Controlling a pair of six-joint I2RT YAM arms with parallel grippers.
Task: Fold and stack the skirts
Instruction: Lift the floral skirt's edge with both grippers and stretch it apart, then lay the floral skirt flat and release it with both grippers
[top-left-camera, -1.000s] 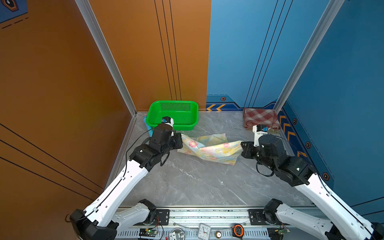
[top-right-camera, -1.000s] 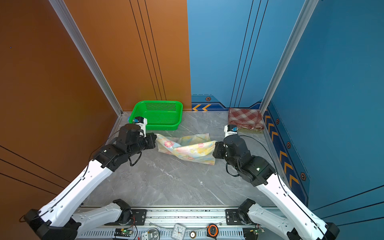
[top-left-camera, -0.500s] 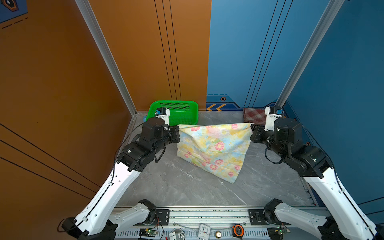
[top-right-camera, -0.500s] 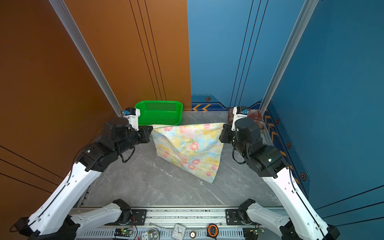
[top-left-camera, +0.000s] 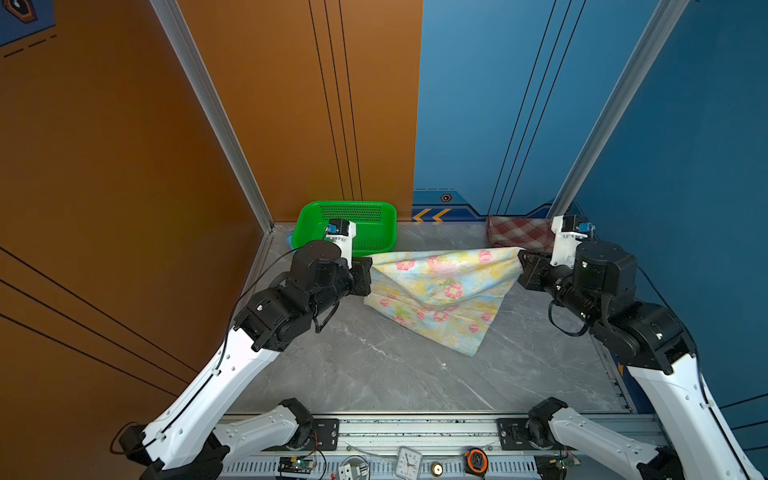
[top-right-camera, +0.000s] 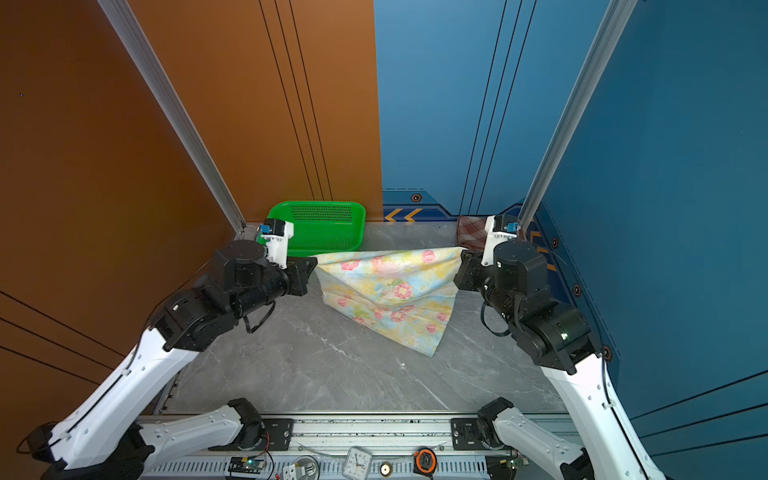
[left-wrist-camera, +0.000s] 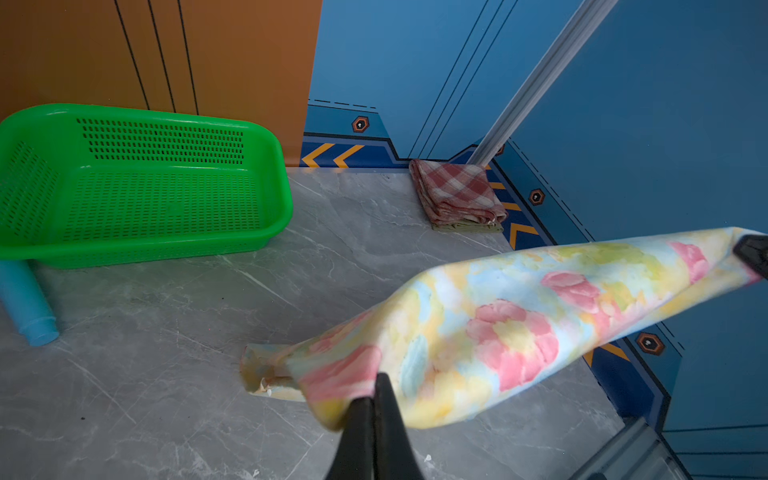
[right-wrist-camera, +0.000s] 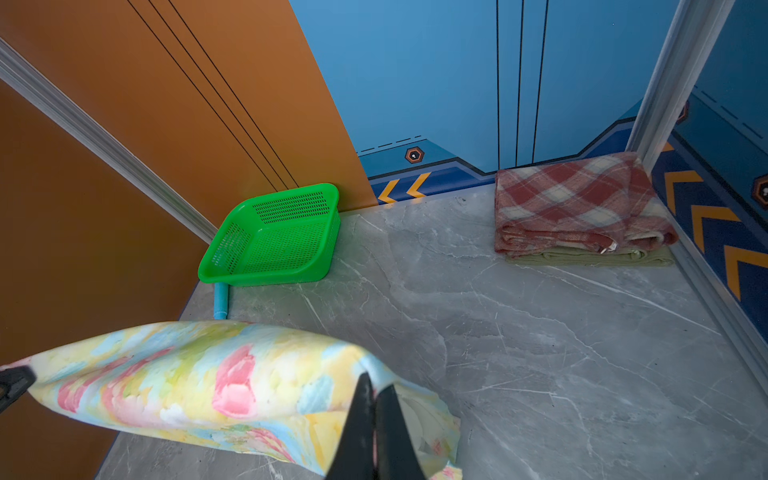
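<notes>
Floral cotton up front: floral skirt (top-left-camera: 440, 286) hung as a sheet on the near side of the green basket (top-left-camera: 347, 203), just off its near corner, lowest corner apparently brushing the grey table (top-left-camera: 374, 374). Pinched at one top corner by the left gripper (top-left-camera: 369, 264), at the other by the right gripper (top-left-camera: 522, 257); on both sides, jaws clamped narrow on fabric, nothing else held. Top edge taut, one diagonal crease below.

Judged as the spread-before-fold step. To do it well: hold both corners level and equally tensioned, lower away from the basket, set the trailing hem down first, then drag gently for a flat sheet. Avoid slack, twist, or cloth draped over the basket rim. Release only with the skirt fully flat.

Farther back, well apart from the basket along the same back wall: plaid skirt (top-left-camera: 519, 232), folded. Partly masked by the right arm in both top views; shown whole only by the wrist cameras, together with the olive skirt (right-wrist-camera: 590, 257) folded beneath, touching it. Clear only from the wrists too: blue tube (left-wrist-camera: 27, 299) poking out from under the basket's edge. Conversely, full drape visible only in both top views.
</notes>
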